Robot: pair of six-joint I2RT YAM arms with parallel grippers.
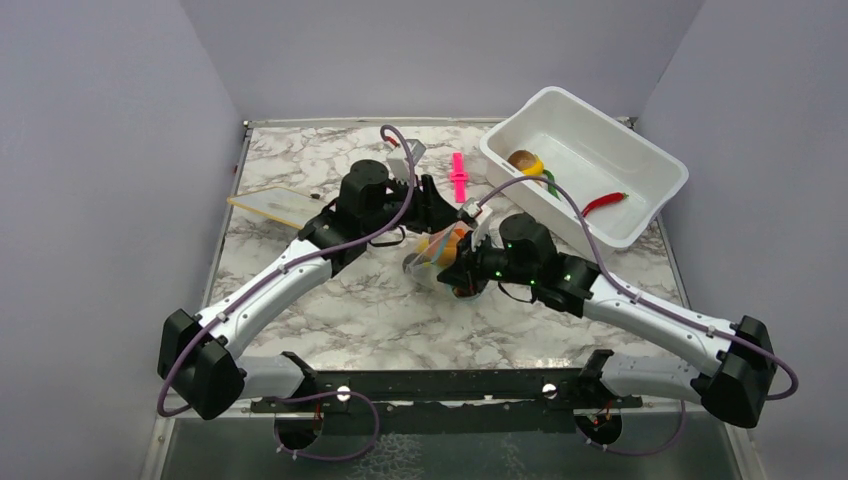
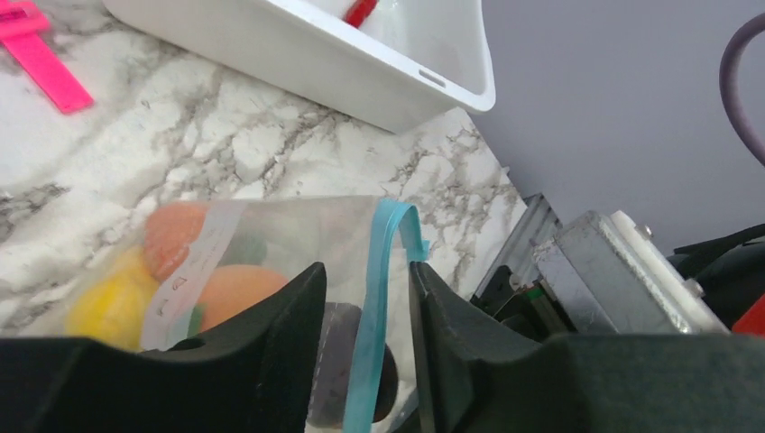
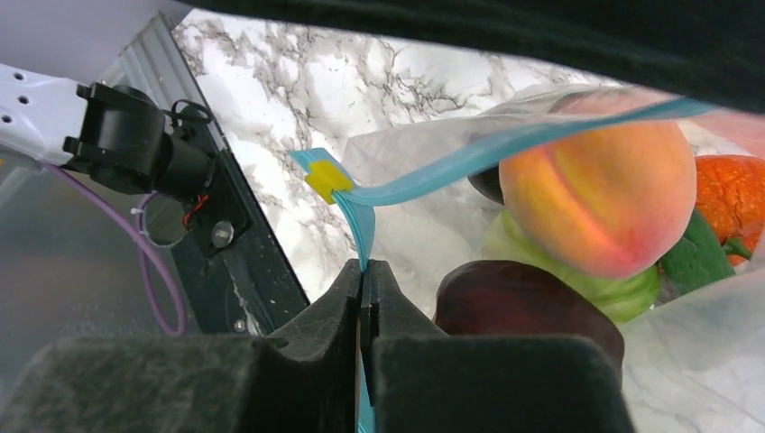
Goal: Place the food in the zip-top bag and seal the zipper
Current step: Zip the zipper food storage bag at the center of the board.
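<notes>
I had the zip-top bag [image 1: 438, 256] held up above the marble table [image 1: 340, 322] just off the long near wall of the white tub [image 1: 620, 150], between the two wrists, so either arm could reach its mouth. The right gripper [image 3: 365, 275] was pinched fully closed on the zipper [image 3: 505, 149], biting the blue strip just below its yellow slider tab [image 3: 328, 180]. I judged that hold was there to anchor the seam and keep it taut. The left gripper [image 2: 368, 280] stood partly open nearer the tub, its fingers straddling the same strip with a gap on each side. To my eye it was opening, letting go of the seam. Through the clear plastic I could see the food packed together: a peach [image 3: 595, 194], a dark brown piece [image 3: 528, 311], a green piece [image 3: 622, 290], an orange piece [image 3: 732, 194] and, from the left wrist, a yellow piece [image 2: 101, 314]. Inside the tub itself lay a red chilli [image 1: 606, 203], a brown and yellow piece [image 1: 525, 160] and something green [image 1: 551, 182]. So I reckoned the filling might not be finished even though the arms were set for sealing. The pink clip [image 1: 458, 177] lay just off the tub's left end, apart from the bag and playing no part.
</notes>
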